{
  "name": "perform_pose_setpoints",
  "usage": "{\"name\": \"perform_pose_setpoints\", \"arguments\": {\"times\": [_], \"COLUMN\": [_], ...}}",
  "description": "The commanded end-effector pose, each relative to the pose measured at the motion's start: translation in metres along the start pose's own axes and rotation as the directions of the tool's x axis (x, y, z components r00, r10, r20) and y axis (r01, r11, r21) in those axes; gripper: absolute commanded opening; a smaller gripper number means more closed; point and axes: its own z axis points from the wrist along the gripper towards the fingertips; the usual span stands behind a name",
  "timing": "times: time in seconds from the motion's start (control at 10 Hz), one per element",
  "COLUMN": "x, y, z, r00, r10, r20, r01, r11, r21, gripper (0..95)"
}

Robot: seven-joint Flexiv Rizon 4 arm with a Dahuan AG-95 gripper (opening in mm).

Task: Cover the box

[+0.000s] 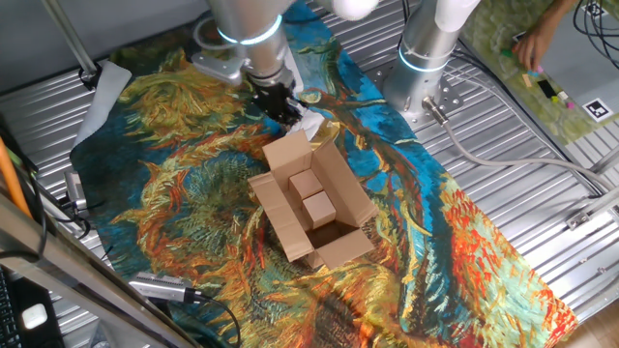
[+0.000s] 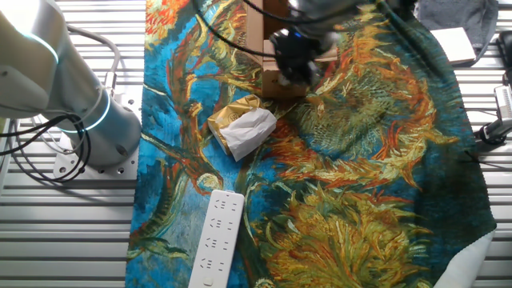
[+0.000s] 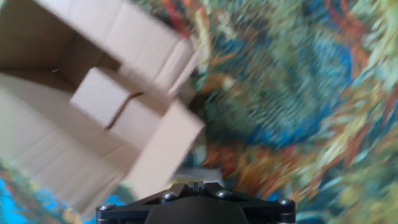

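The brown cardboard box [image 1: 290, 224] stands open on the painted cloth, its four flaps spread. Two small cardboard blocks [image 1: 311, 193] lie inside. My gripper [image 1: 280, 104] hovers just beyond the box's far flap [image 1: 287, 153], above the crumpled white paper [image 1: 311, 123]. Its black fingers look pressed together with nothing between them. In the other fixed view the picture's top edge cuts off most of the box [image 2: 258, 40]. The blurred hand view shows the open box [image 3: 56, 149] at upper left with the blocks [image 3: 106, 93] in it, and the fingertips [image 3: 194, 184] at the bottom edge.
A second robot arm's base [image 1: 426, 58] stands at the back on the metal table; it also shows in the other fixed view [image 2: 80, 120]. A white power strip [image 2: 216, 240] lies on the cloth. The crumpled paper [image 2: 248, 132] lies beside gold foil. Cables run along the table edges.
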Motion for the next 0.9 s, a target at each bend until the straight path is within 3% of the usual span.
{"name": "perform_pose_setpoints", "arguments": {"times": [0.1, 0.3, 0.6, 0.8, 0.9], "x": [0.004, -0.009, -0.026, -0.04, -0.052], "y": [0.003, -0.008, -0.011, -0.005, 0.0], "z": [0.001, 0.001, 0.003, 0.003, 0.002], "r00": [1.0, 1.0, 0.998, 0.991, 0.987], "r10": [-0.001, -0.012, 0.036, 0.113, 0.146], "r20": [0.009, 0.021, 0.042, 0.066, 0.066], "r01": [0.001, 0.011, -0.036, -0.108, -0.141], "r11": [1.0, 1.0, 0.999, 0.992, 0.986], "r21": [0.019, 0.018, -0.006, -0.071, -0.084], "gripper": [0.0, 0.0, 0.0, 0.0, 0.0]}}
